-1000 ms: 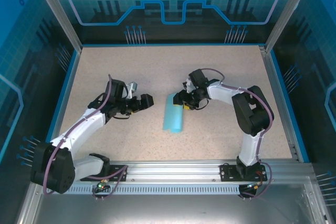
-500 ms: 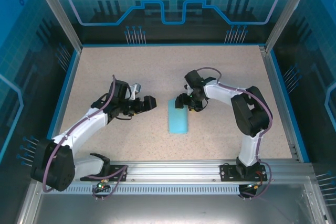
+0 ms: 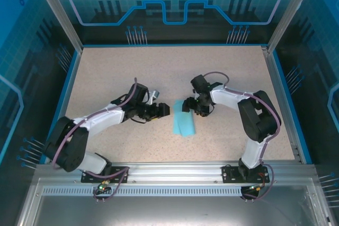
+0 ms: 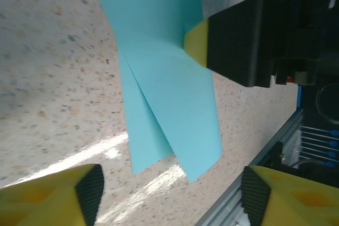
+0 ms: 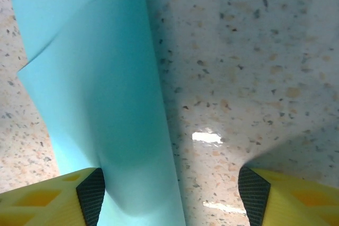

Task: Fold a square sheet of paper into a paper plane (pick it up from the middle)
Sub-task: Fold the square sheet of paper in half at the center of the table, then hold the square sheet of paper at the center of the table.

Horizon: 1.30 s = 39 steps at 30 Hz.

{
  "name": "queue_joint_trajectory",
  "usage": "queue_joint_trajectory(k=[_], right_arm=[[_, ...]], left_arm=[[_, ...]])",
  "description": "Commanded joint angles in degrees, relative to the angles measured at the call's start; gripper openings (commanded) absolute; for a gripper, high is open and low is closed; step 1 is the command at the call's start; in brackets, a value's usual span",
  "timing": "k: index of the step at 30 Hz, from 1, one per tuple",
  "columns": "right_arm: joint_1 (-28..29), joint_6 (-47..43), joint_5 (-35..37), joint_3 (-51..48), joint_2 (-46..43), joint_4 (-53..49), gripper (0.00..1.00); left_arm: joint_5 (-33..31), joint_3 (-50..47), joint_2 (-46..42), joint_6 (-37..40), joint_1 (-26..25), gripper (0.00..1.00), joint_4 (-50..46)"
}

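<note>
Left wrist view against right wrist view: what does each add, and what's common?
Left wrist: the right end effector, a yellow fingertip at the folded cyan sheet's edge, plus the aluminium rail beyond. Right wrist: the sheet running down beside its own left fingertip, and a glare spot on the speckled table. Both: the sheet lying on the table, its layers out of line at one end.

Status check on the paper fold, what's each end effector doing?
Left end effector open, beside the square sheet of paper. Right end effector open, one finger over its edge. Sheet folded, lying on table, layers skewed. Nothing in the way.
</note>
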Motion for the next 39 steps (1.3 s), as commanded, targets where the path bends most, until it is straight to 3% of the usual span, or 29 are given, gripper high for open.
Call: queue_joint_trajectory(k=[1,13,26,30,39], right_arm=[[-2.38,3.26,-3.13,-3.29,-2.5,4.7,0.73],[-2.56,6.06,-7.45,-5.21,-2.41,10.74,0.73],[-2.53,7.55,-7.97,-6.25,-2.02,12.39,0.73],[-2.56,7.41,-8.65,-6.42,-2.0,12.7,0.73],[-3.12,6.3,-9.14,-6.55,-5.07,12.06,0.75]], left_arm=[[1.7,3.31,3.71,-3.65,-1.44,0.65,4.04],[4.59,5.95,12.5,-11.46,-3.35,0.65,10.28],[6.82,8.35,20.17,-14.92,-4.42,0.55,14.65],[7.3,9.07,20.94,-15.47,-4.5,0.47,15.98],[5.94,10.93,21.33,-13.75,-4.35,0.17,14.32]])
